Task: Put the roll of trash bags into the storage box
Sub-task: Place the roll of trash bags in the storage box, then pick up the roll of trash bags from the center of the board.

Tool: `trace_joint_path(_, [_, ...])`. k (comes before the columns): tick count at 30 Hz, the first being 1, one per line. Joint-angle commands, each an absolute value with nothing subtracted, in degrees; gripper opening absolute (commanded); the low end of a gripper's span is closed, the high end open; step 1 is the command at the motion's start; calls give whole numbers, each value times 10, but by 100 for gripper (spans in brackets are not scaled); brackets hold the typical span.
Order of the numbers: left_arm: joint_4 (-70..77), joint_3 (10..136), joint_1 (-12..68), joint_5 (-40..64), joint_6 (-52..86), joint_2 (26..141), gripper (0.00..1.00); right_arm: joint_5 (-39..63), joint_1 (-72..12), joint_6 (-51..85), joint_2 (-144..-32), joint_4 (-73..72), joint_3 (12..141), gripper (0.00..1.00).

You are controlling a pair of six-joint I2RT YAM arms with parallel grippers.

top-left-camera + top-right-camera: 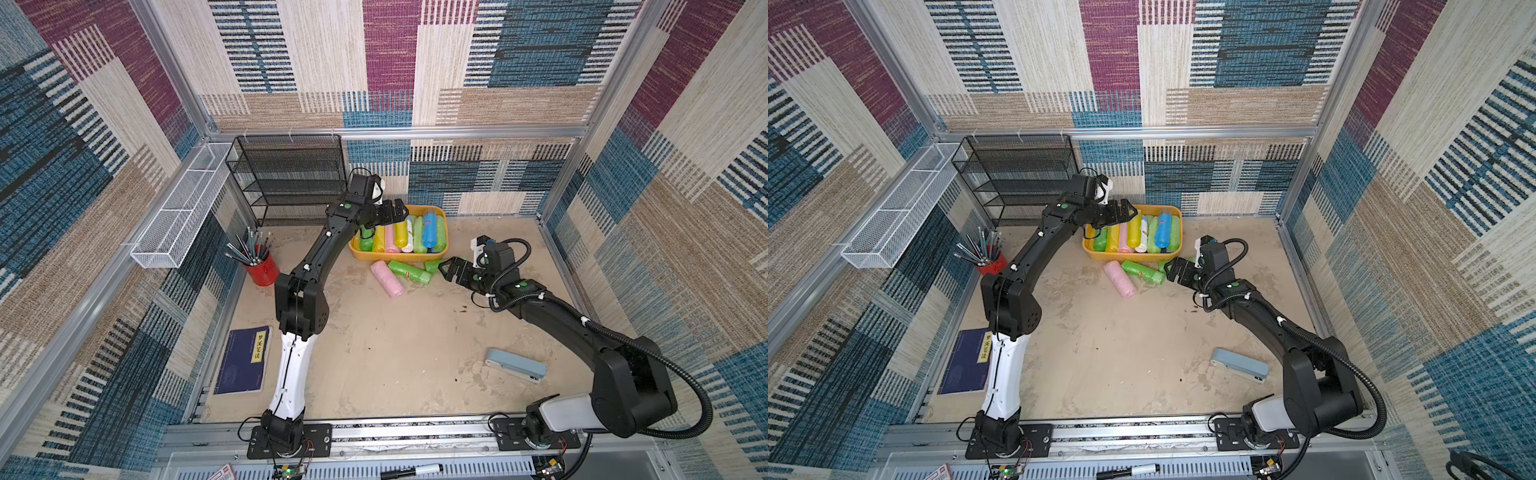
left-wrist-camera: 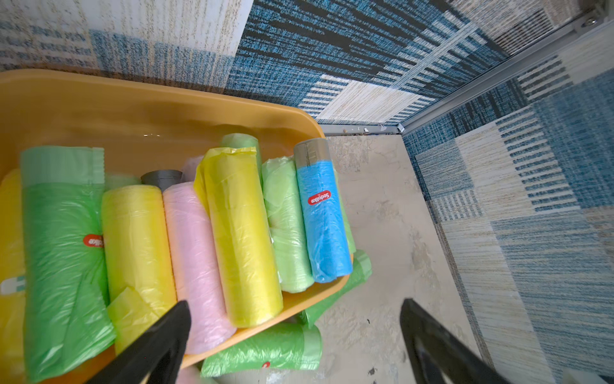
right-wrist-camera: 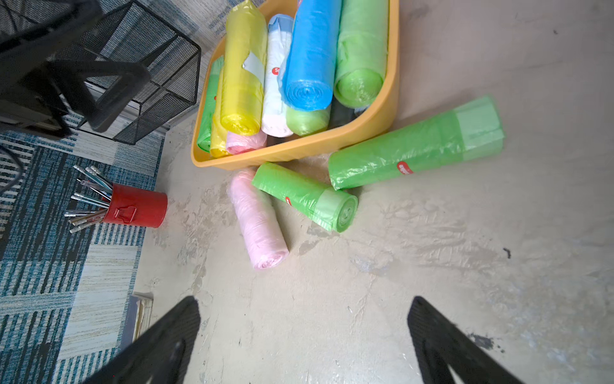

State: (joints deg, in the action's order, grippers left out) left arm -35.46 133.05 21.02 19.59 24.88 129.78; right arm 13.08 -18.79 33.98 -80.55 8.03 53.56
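The orange-yellow storage box [image 1: 397, 257] [image 1: 1128, 257] stands at the back of the table with several coloured rolls lying side by side in it. Three rolls of trash bags lie on the table in front of it: a pink one [image 1: 387, 278] [image 3: 259, 219], a short green one [image 1: 409, 270] [image 3: 304, 196] and a longer green one [image 3: 415, 149]. My left gripper [image 1: 398, 212] [image 2: 295, 304] hangs open and empty above the box's left end [image 2: 133, 99]. My right gripper [image 1: 448, 270] [image 3: 304, 301] is open and empty, well above the table just right of the loose rolls.
A black mesh rack [image 1: 291, 178] and a white wire basket [image 1: 183, 208] stand at the back left. A red pencil cup [image 1: 262, 271] stands left of the box. A blue notebook [image 1: 243, 361] lies front left, a grey stapler [image 1: 515, 365] front right.
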Motion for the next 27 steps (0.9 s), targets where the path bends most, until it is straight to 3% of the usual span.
trace_joint_path(1, [-355,1297,210,176,234,1259,98,125,-189,324,-800,71,549,99])
trace_joint_path(13, [-283,1052,208,109,229,1060,99,153,-189,330,-820,-35,579,99])
trace_joint_path(22, [-189,824,205,71,274,911,99,62,-189,199,-952,103,752,99])
trace_joint_path(27, [-186,745,206,68,284,860,98,98,-190,172,-1008,96,824,99])
